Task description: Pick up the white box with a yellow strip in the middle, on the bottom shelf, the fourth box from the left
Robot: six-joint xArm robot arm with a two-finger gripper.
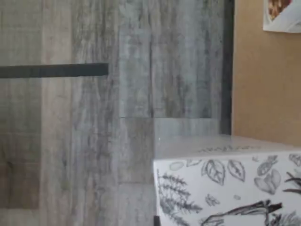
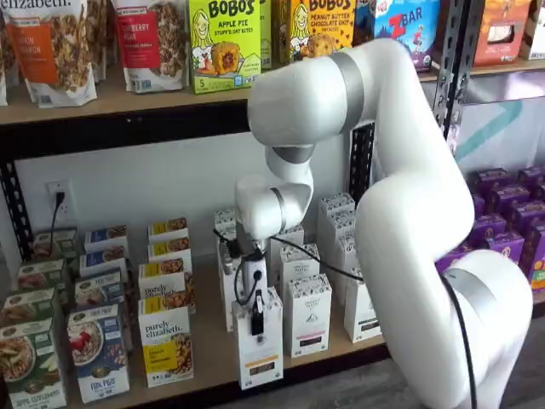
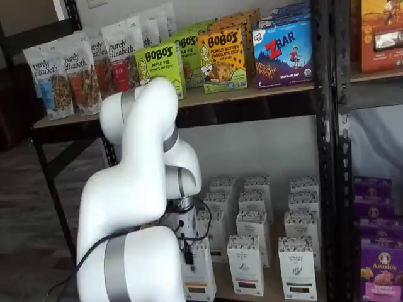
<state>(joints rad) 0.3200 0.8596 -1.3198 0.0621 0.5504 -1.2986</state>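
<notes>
The white box (image 2: 260,349) is a tall narrow carton with a black-speckled top band and an orange strip low on its front. It stands out at the front edge of the bottom shelf (image 2: 213,354), covering the black rail. It also shows in a shelf view (image 3: 200,272). My gripper (image 2: 257,317) hangs over its top, with one black finger flat down its front face; the fingers look closed on it. In the wrist view the box's speckled top (image 1: 225,183) is close, beside the pale board (image 1: 263,84) and the grey floor.
Alike white cartons (image 2: 308,313) stand right of and behind the box. Yellow "purely elizabeth" boxes (image 2: 166,345) and cereal boxes (image 2: 98,351) stand to its left. Purple boxes (image 2: 502,230) fill the right bay. A black upright (image 2: 362,162) stands behind the arm.
</notes>
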